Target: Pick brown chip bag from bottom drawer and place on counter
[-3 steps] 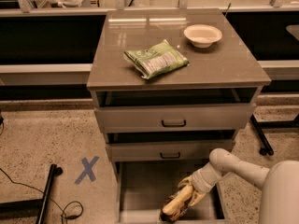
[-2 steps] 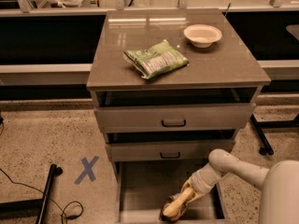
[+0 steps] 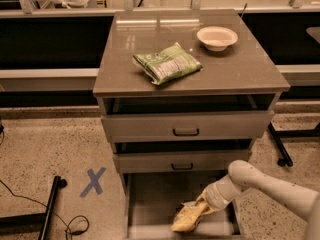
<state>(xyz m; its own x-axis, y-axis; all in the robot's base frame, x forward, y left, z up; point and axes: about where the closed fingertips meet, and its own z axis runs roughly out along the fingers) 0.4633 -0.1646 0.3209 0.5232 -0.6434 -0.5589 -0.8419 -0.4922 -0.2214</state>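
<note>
Gripper (image 3: 204,204) sits low in bottom drawer (image 3: 150,204) to take brown chip bag (image 3: 186,218) by its top end. Bag trails toward 7 o'clock. It's gripped.

The one sign that can be made out is a blue X mark (image 3: 93,181) on the floor (image 3: 50,149), left of the bottom drawer (image 3: 150,201). The print on the green-and-white bag (image 3: 167,63) on the counter (image 3: 240,69) cannot be read (nor can that on the brown chip bag (image 3: 187,218)). The gripper (image 3: 201,204) is down in that drawer, at the brown chip bag.
</note>
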